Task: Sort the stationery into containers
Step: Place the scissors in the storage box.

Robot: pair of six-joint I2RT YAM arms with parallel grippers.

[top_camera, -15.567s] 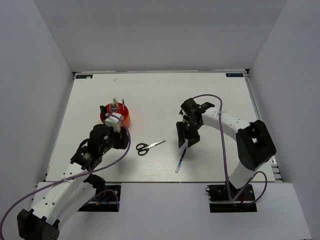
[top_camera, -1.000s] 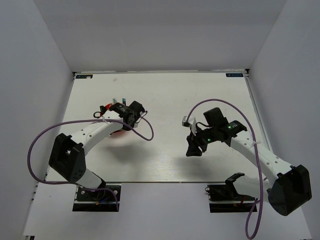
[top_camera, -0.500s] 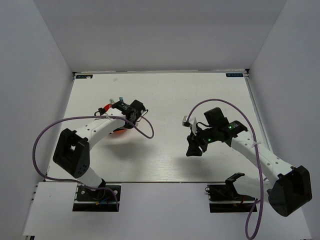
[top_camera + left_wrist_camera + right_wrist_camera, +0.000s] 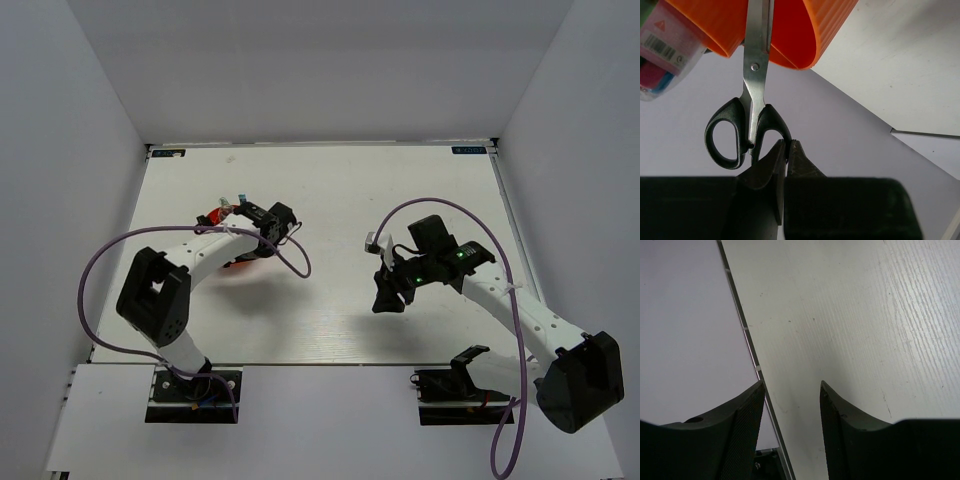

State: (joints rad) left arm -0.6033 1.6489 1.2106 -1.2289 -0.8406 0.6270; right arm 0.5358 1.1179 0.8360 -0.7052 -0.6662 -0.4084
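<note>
Left fingers (image 4: 767, 170) pinched; steel scissors (image 4: 754, 85) blades-down in ribbed orange cup (image 4: 795, 30).

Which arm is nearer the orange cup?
The left arm. Its jaws are at the cup, shut on the scissors; the right arm hovers over bare table, well to the cup's right.

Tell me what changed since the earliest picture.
The scissors went from the table into the cup, blades inside, handles sticking out. The left gripper, shut, now has its tips at a handle. The pen that lay on the table is no longer in view. The right arm swung round; the right gripper is open and empty. The cup stayed about where it was.
</note>
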